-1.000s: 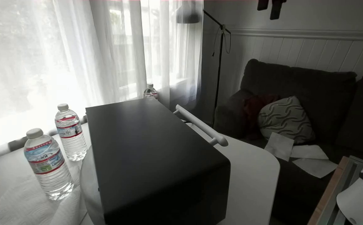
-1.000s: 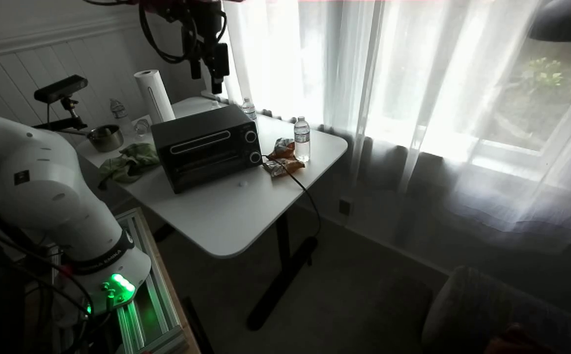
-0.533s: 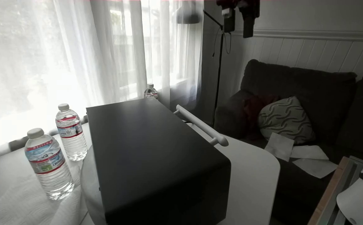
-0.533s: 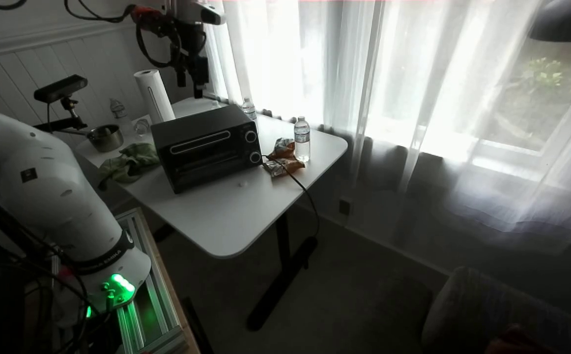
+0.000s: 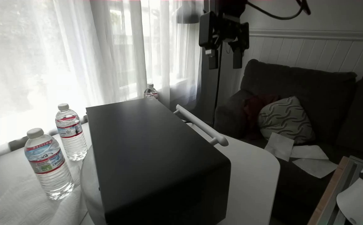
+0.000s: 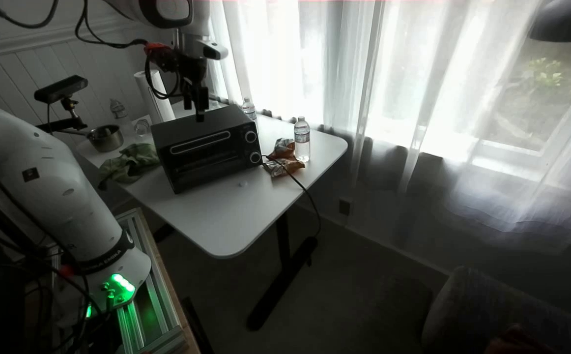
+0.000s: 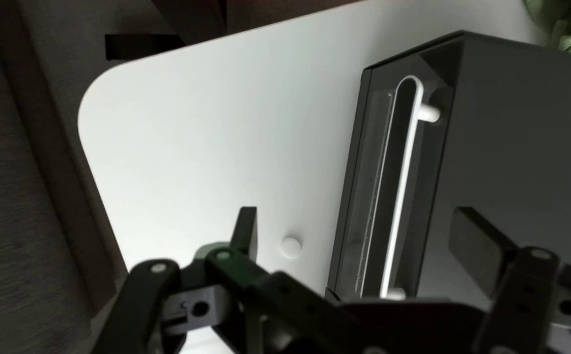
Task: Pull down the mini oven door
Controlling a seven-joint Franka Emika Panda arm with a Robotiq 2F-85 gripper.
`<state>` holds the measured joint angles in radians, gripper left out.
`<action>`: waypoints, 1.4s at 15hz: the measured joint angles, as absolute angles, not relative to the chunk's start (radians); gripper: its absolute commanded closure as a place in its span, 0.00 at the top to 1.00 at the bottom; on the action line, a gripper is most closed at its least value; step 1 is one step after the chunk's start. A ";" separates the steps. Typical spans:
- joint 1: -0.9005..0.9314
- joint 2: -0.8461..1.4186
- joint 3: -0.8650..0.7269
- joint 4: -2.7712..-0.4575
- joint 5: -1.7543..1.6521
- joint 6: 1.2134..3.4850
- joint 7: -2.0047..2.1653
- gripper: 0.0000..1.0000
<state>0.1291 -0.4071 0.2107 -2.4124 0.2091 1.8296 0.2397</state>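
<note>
Mini oven door (image 6: 208, 158), dark, closed, upright on mini oven (image 5: 156, 150), bar handle (image 7: 388, 196) along top, facing one edge of white tabletop (image 7: 207, 147); claw (image 5: 225, 64) spread, above, apart.

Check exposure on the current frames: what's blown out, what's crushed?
Both exterior views: curtains largely blown out by backlight. In an exterior view, mini oven door very dark, detail barely readable. Wrist view: table bright, near white, door handle clear, tool dark.
</note>
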 measured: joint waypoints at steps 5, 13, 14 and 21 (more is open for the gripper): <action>0.130 -0.358 0.209 -2.476 0.227 1.983 0.234 1.00; 0.132 -0.341 0.209 -2.476 0.230 1.992 0.235 1.00; 0.132 -0.330 0.209 -2.476 0.232 2.002 0.236 1.00; 0.133 -0.186 0.207 -2.482 0.319 2.162 0.251 1.00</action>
